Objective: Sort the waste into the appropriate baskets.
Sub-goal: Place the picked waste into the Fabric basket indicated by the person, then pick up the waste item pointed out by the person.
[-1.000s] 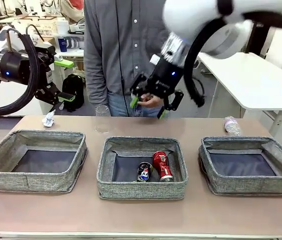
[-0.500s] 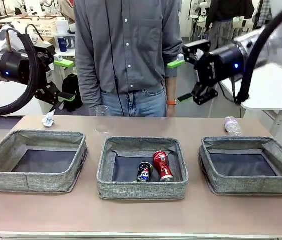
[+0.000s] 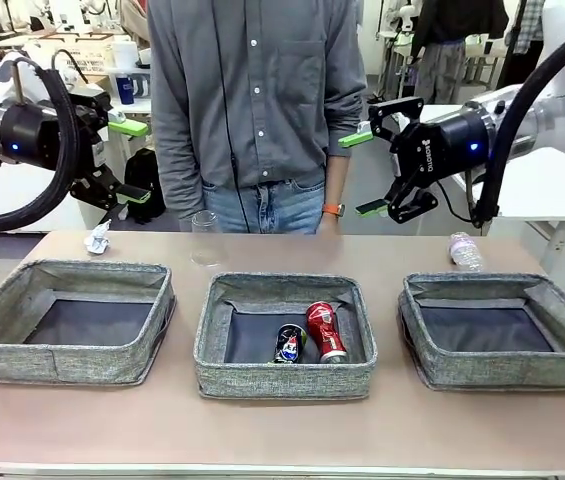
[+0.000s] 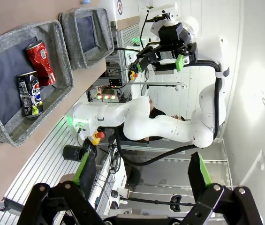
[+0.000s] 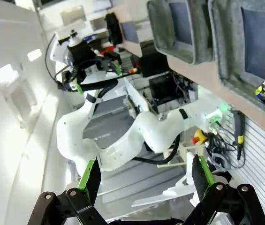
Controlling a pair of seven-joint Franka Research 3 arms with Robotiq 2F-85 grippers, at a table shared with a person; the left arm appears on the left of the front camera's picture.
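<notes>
The crushed red drink can (image 3: 325, 332) lies on its side in the middle grey woven-fabric basket (image 3: 287, 385), its long axis running near to far. The dark blue can (image 3: 289, 343) lies against its left flank. The small clear bottle (image 3: 465, 250) lies flat on the table behind the right basket (image 3: 502, 372). The clear plastic cup (image 3: 205, 237) stands upright, and the crumpled white paper wad (image 3: 97, 238) sits behind the left basket (image 3: 62, 360) (the cans' positions match a second ago). A second ago the right gripper (image 3: 360, 175) hung low before the person (image 3: 252, 100). Now it is raised at the right, level, fingers spread and empty, pointing left. The left gripper (image 3: 134, 160) is unchanged, level, jaws wide, holding nothing.
</notes>
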